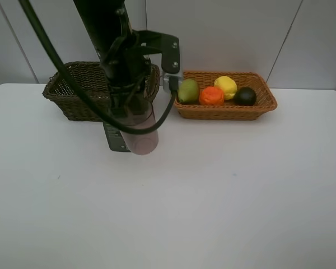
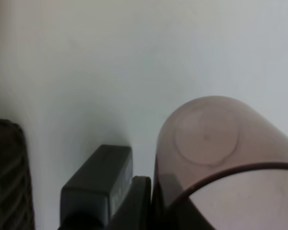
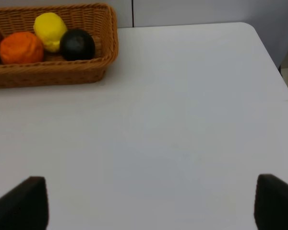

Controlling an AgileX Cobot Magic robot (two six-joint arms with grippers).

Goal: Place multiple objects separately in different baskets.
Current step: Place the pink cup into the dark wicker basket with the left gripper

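Fruit is already being kept in the light basket (image 1: pixel 257 106) at the counter's far edge, while the translucent pink cup (image 1: pixel 142 131) is being pinched by the left gripper (image 1: pixel 130 131) just before the dark basket (image 1: pixel 73 92), over which it likely needs lifting and releasing.

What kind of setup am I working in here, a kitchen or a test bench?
Most likely a lab test bench: a bare white table, plain grey wall panels, and staged props, namely two wicker baskets and a pink cup.
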